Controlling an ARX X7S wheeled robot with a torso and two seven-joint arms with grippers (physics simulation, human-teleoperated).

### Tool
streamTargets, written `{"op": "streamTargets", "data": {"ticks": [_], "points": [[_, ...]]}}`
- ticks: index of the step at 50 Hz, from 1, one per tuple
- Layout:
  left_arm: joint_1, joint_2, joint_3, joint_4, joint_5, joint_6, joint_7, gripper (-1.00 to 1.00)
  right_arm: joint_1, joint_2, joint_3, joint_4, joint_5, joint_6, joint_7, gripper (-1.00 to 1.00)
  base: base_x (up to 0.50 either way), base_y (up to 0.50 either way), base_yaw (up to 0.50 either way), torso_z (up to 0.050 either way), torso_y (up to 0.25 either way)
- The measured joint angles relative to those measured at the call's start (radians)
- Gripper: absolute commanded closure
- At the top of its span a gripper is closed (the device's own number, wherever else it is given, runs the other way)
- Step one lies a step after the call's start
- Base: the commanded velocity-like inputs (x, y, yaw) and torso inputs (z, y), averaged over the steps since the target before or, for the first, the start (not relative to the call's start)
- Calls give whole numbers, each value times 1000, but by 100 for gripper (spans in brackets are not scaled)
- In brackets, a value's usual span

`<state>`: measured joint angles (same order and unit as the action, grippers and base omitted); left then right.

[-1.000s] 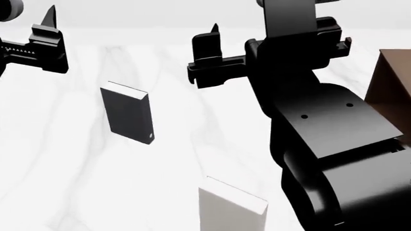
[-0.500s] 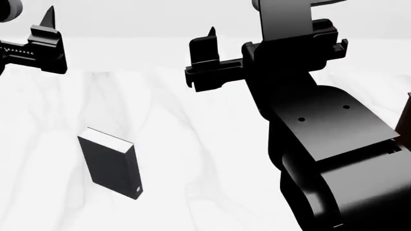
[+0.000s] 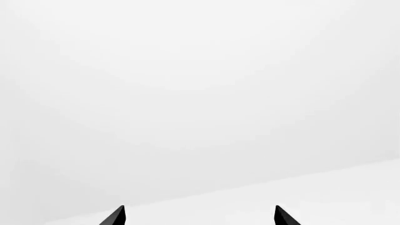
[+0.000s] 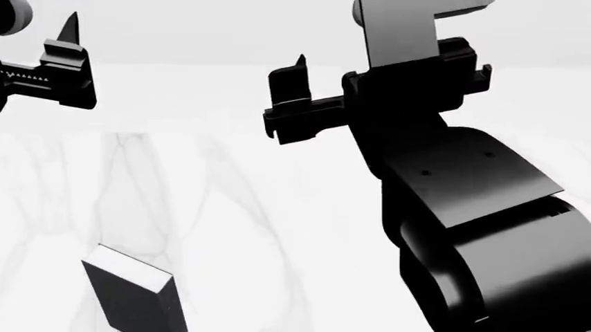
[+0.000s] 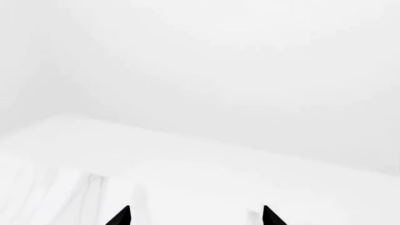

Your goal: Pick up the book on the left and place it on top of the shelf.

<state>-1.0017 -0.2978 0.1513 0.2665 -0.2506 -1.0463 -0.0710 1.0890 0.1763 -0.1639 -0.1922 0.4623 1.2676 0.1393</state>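
- Left gripper (image 3: 198, 216): its two dark fingertips stand spread with nothing between them in the left wrist view; they face blank white wall and a strip of pale tabletop. In the head view it (image 4: 57, 69) sits raised at about ten o'clock.
- Right gripper (image 5: 196, 215): likewise spread and empty, its wrist camera looking out over the marble table (image 5: 187, 168). In the head view it (image 4: 300, 97) hangs near twelve o'clock, the bulky black arm (image 4: 480, 228) filling the four o'clock quarter.
- The book (image 4: 134, 294) stands upright on the table (image 4: 305, 207) at about seven o'clock, dark cover facing the camera, white page edges on top, partly cut off by the frame edge (its spine mark is not visible). It is well apart from both grippers.
- The shelf is not in view in any picture.
- Step in hand, as I judge it: the approach, with no grasp begun.
- The next move calls for lowering the left gripper down toward the book, aligning the spread fingers across its thin edges before closing.
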Motion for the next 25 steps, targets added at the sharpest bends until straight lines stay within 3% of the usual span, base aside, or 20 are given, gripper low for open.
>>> {"op": "streamTargets", "data": {"ticks": [9, 25], "points": [[2, -3, 1, 1, -3, 1, -2, -100, 13, 14, -54, 26, 20, 39, -32, -100, 0, 0, 0, 0, 0], [3, -7, 3, 1, -7, 1, -6, -100, 36, 87, -221, 57, 146, 62, -288, -100, 0, 0, 0, 0, 0]]}}
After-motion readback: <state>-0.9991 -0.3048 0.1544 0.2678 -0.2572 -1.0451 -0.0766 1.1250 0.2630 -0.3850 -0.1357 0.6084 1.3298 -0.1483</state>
